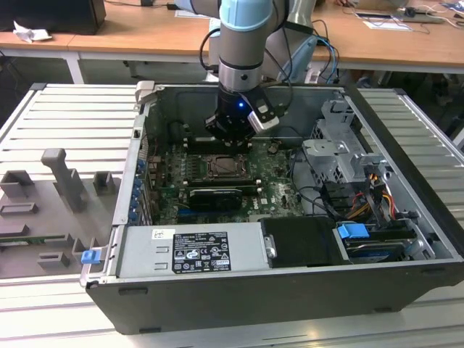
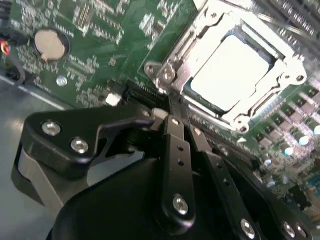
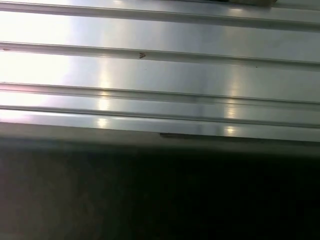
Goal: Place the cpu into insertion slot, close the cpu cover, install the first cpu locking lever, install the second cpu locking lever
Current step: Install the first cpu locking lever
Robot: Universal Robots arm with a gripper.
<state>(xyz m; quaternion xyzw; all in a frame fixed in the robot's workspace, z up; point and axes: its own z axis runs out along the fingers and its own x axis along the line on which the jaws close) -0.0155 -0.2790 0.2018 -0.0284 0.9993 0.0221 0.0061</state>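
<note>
Fixture tray: you are seeing it lying at the exterior view's left, beside the open computer case.
Gripper: you are watching it hanging inside the case with its fingers pressed narrow together, tips over the memory slots by the socket's far edge.
Cpu: it is sitting in the motherboard socket.
Cpu cover: it is lying flat around the cpu.
Drive cage: it is sitting at the case's right edge.

Open black computer case at centre frame, grey ribbed fixtures at left, wooden desk along the top.
</note>
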